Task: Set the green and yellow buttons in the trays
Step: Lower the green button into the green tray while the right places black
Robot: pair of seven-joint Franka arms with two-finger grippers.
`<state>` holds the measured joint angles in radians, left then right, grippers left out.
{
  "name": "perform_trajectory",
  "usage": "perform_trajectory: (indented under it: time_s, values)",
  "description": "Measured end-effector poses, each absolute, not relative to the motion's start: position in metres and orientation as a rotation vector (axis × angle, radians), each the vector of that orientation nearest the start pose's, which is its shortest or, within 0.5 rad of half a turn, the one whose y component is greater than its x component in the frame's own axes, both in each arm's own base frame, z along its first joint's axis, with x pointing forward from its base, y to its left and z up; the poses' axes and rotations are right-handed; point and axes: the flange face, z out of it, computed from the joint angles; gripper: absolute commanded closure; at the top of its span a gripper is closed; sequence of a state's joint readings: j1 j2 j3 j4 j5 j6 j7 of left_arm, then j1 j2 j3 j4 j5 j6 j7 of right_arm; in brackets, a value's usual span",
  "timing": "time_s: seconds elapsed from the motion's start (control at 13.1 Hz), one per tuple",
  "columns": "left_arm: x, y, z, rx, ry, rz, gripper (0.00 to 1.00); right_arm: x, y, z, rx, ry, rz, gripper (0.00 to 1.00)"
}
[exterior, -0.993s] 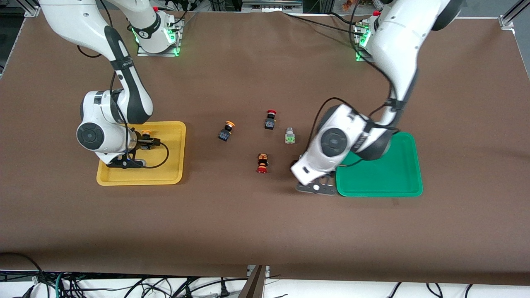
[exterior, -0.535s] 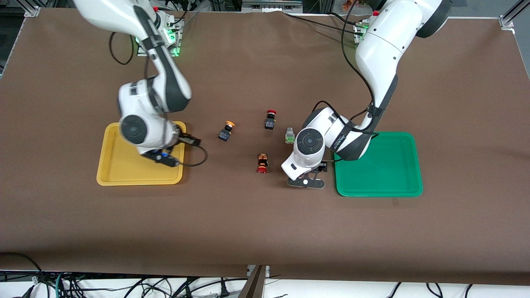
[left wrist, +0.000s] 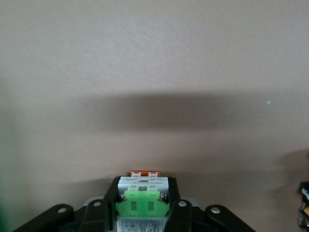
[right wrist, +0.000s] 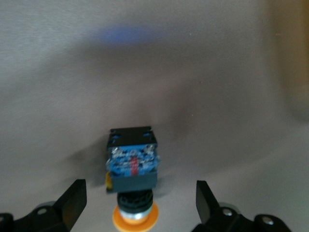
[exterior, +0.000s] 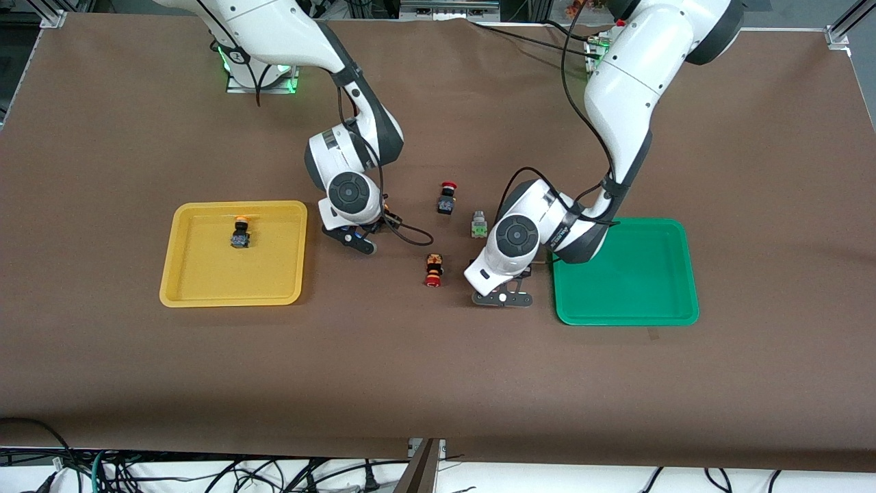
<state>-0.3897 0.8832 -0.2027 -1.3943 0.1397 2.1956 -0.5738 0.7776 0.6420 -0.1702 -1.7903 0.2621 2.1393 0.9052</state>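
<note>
My left gripper [exterior: 503, 296] is shut on a green button [left wrist: 142, 202], low over the table beside the green tray [exterior: 626, 311]. A second green button [exterior: 479, 224] lies on the table near the left wrist. My right gripper [exterior: 357, 239] is open, low over the table beside the yellow tray [exterior: 205, 291]. In the right wrist view its fingers [right wrist: 76, 193] flank a yellow-capped button [right wrist: 133, 162] lying on the table. The hand hides that button in the front view. Another yellow-capped button [exterior: 239, 233] lies in the yellow tray.
Two red-capped buttons lie mid-table: one [exterior: 447, 197] nearer the robots' bases, one [exterior: 432, 269] nearer the front camera, between the two grippers. The green tray holds nothing.
My right gripper left a yellow-capped button in the yellow tray and swung over to the second one mid-table. My left gripper, open before, came down and closed on the green button.
</note>
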Motion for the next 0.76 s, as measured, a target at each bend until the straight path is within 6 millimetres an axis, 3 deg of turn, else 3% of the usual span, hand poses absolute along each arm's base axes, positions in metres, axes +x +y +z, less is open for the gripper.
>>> perform_trajectory:
  time_s: [0.15, 0.23, 0.46, 0.53, 0.69, 0.76]
  values:
    - [0.633, -0.352, 0.198, -3.124, 0.056, 0.154, 0.78, 0.505, 0.363, 0.17, -3.157, 0.74, 0.437, 0.87]
    - [0.644, -0.332, 0.216, -3.109, 0.067, 0.18, 0.77, 0.505, 0.363, 0.168, -3.159, 0.741, 0.437, 1.0]
    - [0.675, -0.256, 0.268, -3.064, 0.174, 0.278, 0.77, 0.509, 0.366, 0.173, -3.147, 0.737, 0.415, 1.0]
    - [0.682, -0.231, 0.273, -3.046, 0.236, 0.305, 0.76, 0.512, 0.365, 0.174, -3.146, 0.739, 0.407, 1.0]
    - [0.69, -0.185, 0.261, -3.025, 0.339, 0.361, 0.65, 0.524, 0.349, 0.179, -3.153, 0.76, 0.394, 1.0]
    - [0.689, -0.166, 0.245, -3.025, 0.365, 0.394, 0.35, 0.537, 0.331, 0.188, -3.174, 0.737, 0.418, 1.0]
